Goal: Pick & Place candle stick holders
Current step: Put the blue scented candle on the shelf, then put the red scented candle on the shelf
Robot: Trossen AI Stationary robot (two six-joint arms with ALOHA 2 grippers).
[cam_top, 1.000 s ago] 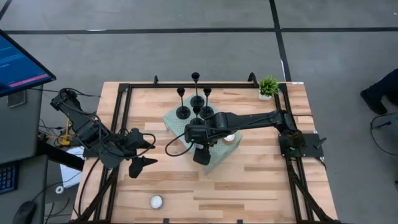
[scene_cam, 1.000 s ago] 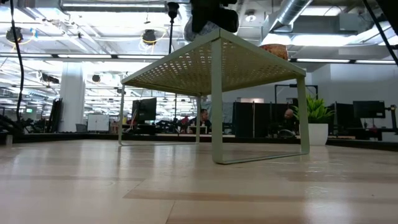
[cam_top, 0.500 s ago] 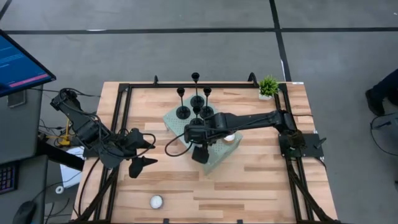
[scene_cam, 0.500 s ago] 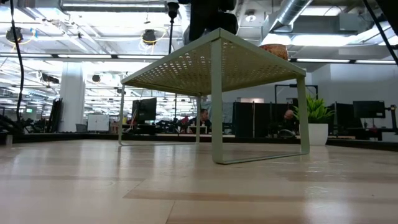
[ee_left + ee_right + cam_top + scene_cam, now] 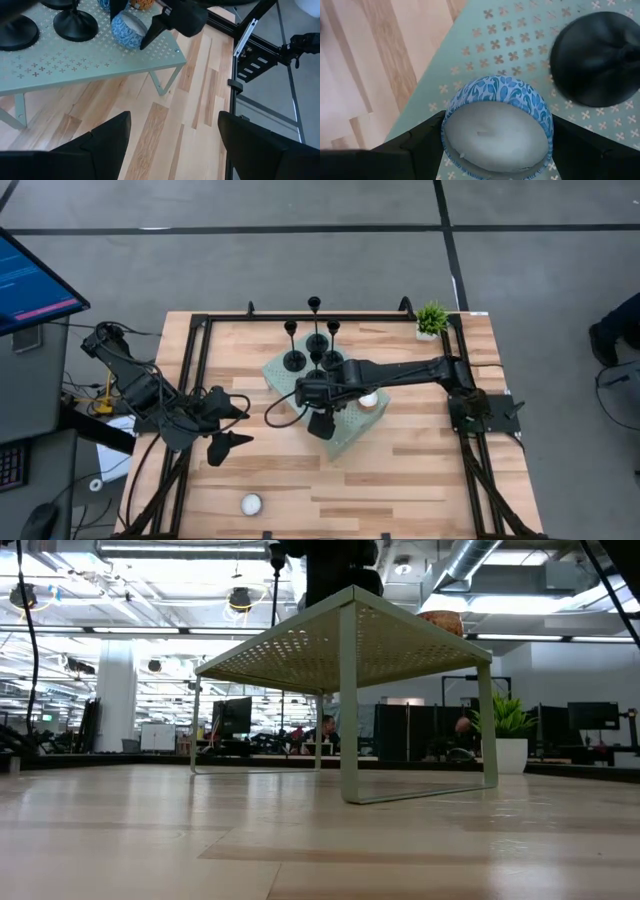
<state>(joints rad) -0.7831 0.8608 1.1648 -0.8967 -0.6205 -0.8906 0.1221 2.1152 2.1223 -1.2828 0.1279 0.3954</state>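
Observation:
Several black candle stick holders (image 5: 293, 360) stand on their disc bases on and behind the far part of a pale green perforated shelf (image 5: 345, 435). One base (image 5: 595, 60) shows beside my right gripper. My right gripper (image 5: 318, 420) is over the shelf's near part, shut on a blue-patterned tealight candle (image 5: 497, 125). My left gripper (image 5: 225, 430) is open and empty, low over the table left of the shelf. My right gripper pinches the blue tealight's round tin wall (image 5: 451, 116) between its two fingers, one on each side. The fingers slant down from the table's right side. The tin is tilted, open top to the side, at the shelf's top (image 5: 127, 30); whether it rests there I cannot tell.
A candle in an orange tin (image 5: 368, 401) sits on the shelf near my right arm. A white tealight (image 5: 250, 504) lies on the table near the front edge. A green potted plant (image 5: 432, 318) stands at the far right corner. Black frame rails (image 5: 200, 360) border the table.
My right gripper has moved a little toward the table's far edge and down onto the shelf top, still shut on the blue tealight.

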